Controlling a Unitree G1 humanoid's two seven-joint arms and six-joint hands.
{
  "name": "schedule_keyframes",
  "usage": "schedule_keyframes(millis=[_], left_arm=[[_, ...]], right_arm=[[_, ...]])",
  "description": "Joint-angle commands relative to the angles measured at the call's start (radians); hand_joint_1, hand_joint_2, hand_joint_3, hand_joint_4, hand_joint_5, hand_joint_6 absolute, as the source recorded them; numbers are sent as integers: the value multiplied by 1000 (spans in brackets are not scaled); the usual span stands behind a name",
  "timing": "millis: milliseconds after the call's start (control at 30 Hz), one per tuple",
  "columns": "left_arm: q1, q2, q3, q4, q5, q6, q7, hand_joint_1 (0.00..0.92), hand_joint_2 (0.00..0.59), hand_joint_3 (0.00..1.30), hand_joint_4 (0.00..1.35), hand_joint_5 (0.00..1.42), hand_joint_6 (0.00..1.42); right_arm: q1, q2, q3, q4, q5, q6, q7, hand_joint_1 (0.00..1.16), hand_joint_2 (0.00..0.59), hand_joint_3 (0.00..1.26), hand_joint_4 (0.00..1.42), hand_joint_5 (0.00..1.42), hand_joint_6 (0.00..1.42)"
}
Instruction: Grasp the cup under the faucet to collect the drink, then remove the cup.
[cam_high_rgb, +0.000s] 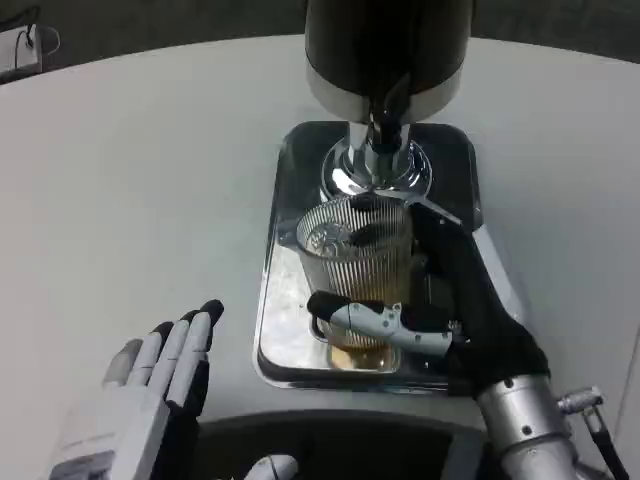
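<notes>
Desk surface: large white desk (130, 200), smooth, matte, curved far edge against a dark background. Small white object with a dark cable at the far left corner, too blurred to identify.

Task item: clear ribbed glass cup (355, 262), upright, on the shiny rectangular metal drip tray (275, 320), directly below the faucet (383, 118). Amber liquid visible in the lower part of the cup. Right hand (420, 325) wrapped around the cup, white-and-black fingers (372, 320) across the near wall, black palm along the right side.

Surroundings: black cylindrical drink dispenser with a chrome band (385, 50) at the far end of the tray, chrome base (375, 172) just behind the cup. Left hand (150, 385) apart from the tray, near left, fingers extended side by side, holding nothing.
</notes>
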Motion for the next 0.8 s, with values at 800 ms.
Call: schedule_keyframes(millis=[800], left_arm=[[-3, -7, -53, -104, 97, -18, -34, 0, 127, 0, 0, 0, 0]], right_arm=[[419, -34, -109, -646, 235, 56, 206, 1133, 214, 812, 983, 1147, 1424]])
